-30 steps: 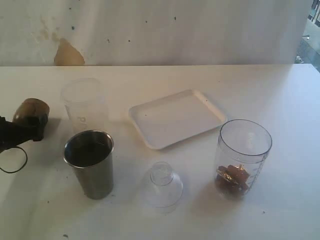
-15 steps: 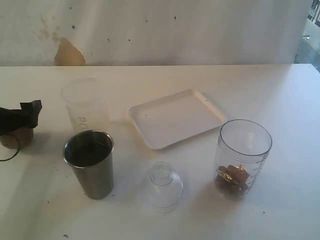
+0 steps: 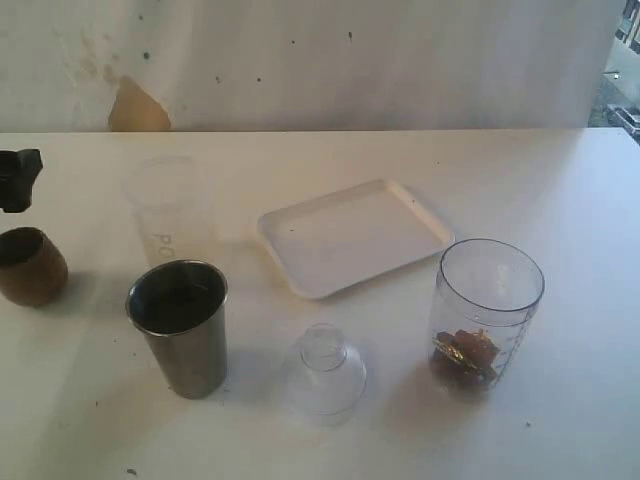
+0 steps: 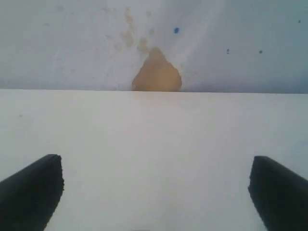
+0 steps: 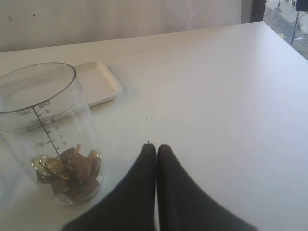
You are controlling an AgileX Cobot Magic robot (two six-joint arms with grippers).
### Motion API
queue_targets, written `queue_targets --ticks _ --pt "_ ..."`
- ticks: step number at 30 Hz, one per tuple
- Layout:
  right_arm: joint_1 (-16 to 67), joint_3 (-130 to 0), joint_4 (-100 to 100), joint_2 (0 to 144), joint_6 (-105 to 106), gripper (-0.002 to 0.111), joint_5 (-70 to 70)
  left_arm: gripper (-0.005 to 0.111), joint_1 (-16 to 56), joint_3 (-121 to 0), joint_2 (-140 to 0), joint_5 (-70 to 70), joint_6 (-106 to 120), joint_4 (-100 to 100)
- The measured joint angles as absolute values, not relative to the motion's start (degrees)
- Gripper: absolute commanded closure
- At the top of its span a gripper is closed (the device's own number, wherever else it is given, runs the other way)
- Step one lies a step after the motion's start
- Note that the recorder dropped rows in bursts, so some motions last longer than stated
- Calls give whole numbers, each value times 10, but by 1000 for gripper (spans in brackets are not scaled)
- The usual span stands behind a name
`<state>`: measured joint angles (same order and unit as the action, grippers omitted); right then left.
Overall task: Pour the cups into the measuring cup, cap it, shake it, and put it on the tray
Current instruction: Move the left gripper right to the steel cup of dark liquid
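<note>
The small brown cup [image 3: 31, 266] stands upright at the table's far left. Just above and behind it, at the picture's edge, hangs my left gripper [image 3: 17, 177], apart from the cup. In the left wrist view this gripper [image 4: 156, 192] is open, with only bare table between its fingers [image 4: 33, 190]. The frosted cup [image 3: 168, 208] and the steel tumbler [image 3: 181, 326] stand to the right of the brown cup. The measuring cup [image 3: 484, 316] [image 5: 48, 134] holds brown and gold pieces. My right gripper [image 5: 156, 148] is shut and empty beside it. The white tray [image 3: 355, 236] [image 5: 98, 82] lies mid-table.
A small clear domed lid [image 3: 325, 370] sits between the tumbler and the measuring cup. A stained white wall [image 3: 320, 60] runs along the table's far edge, with a tan patch [image 3: 135, 108] [image 4: 156, 74] on it.
The left gripper held the brown cup tilted, set it down upright at the far left, let go, then rose clear of it. The right gripper and the other things have not moved.
</note>
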<state>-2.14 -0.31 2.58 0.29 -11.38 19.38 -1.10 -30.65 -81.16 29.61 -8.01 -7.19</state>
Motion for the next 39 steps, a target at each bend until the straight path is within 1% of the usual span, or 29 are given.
queue_targets --ticks 1,4,6,8,9,10,12,15,20,25,29,39 --pt "-21 -3 26 3 -114 108 194 4 -11 -303 -778 257 -101 -79" --pt "-21 -3 26 3 -114 108 194 4 -11 -253 -706 242 -170 -91" --pt "-21 -3 26 3 -114 108 194 4 -11 -197 -646 294 -235 -174" --pt "-21 -3 26 3 -114 108 194 4 -11 -140 -609 416 -288 -377" --pt "-21 -3 26 3 -114 108 194 4 -11 -129 -605 453 -305 -439" --pt "-21 -3 26 3 -114 108 194 4 -11 -119 -605 482 -334 -498" --pt "-21 -3 26 3 -114 108 194 4 -11 -108 -617 491 -384 -543" --pt "-21 -3 26 3 -114 108 194 4 -11 -88 -639 510 -402 -573" --pt "-21 -3 26 3 -114 108 194 4 -11 -71 -661 532 -360 -596" --pt "-21 -3 26 3 -114 108 194 4 -11 -69 -698 549 -340 -588" --pt "-21 -3 26 3 -114 108 194 1 -11 -70 -736 557 -340 -567" --pt "-21 -3 26 3 -114 108 194 1 -11 -73 -821 584 -302 -563"
